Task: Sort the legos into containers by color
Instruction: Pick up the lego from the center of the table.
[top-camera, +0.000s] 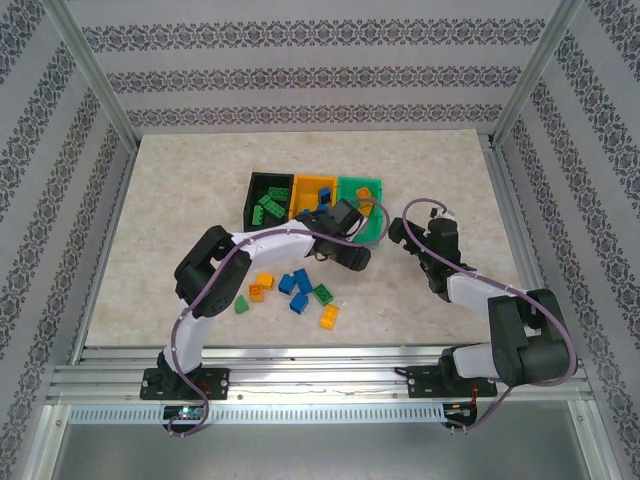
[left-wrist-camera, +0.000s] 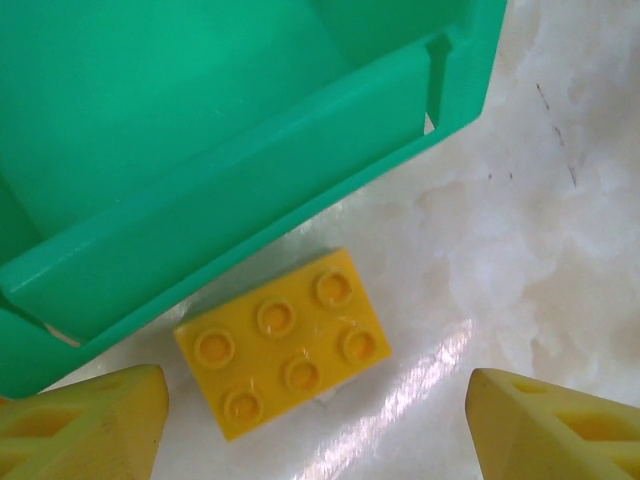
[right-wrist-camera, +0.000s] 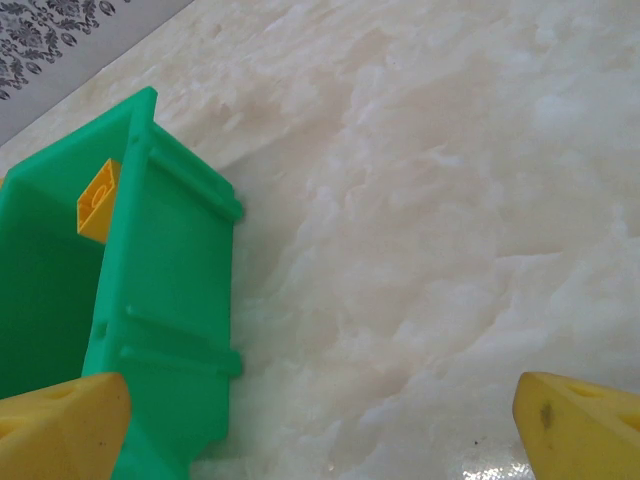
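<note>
Lego brick (left-wrist-camera: 283, 343), yellow with six studs, lies flat and ungripped between the spread fingertips of my left gripper (left-wrist-camera: 320, 430), on the marbled table (left-wrist-camera: 520, 250) just beside the green bin (left-wrist-camera: 200, 200), while my right gripper (right-wrist-camera: 320, 430) hangs wide apart near that bin's side.

The pale marbled table (top-camera: 180, 200) carries three bins side by side at upper centre: black bin (top-camera: 270, 176), yellow bin (top-camera: 315, 178), green bin (top-camera: 360, 181). Below them, mid-frame, lie scattered blue bricks (top-camera: 298, 304), green bricks (top-camera: 322, 293) and yellow bricks (top-camera: 329, 317). In the left wrist view a six-stud brick (left-wrist-camera: 282, 343), yellow, lies flat just beside the green bin's wall.
</note>
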